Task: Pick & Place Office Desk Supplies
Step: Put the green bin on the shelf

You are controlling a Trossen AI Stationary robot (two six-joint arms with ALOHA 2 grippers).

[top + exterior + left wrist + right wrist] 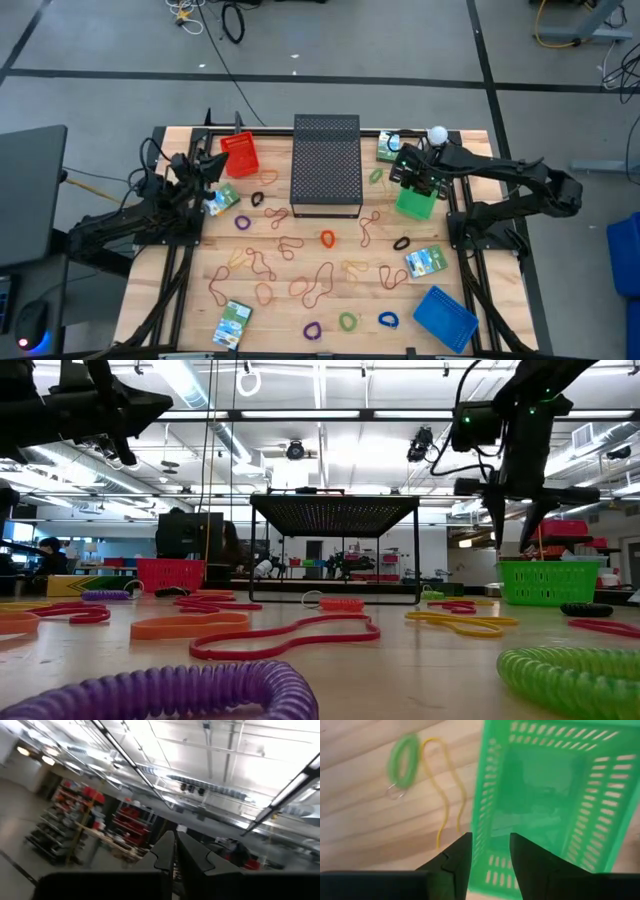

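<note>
Above green basket at far right of table, right gripper hangs, jaws apart, empty: nothing to drop. Left gripper raised, jaws together, idle.

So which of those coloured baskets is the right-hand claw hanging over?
The green basket, right of the big black perforated box. The right gripper points down into it, fingers apart; the red basket and blue basket have no gripper over them.

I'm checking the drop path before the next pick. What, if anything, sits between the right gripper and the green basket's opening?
Nothing visible does. The right gripper hangs over the green basket with its jaws apart and nothing between them; below is only the basket's rim. The green loop and yellow rubber band lie beside it on the table.
</note>
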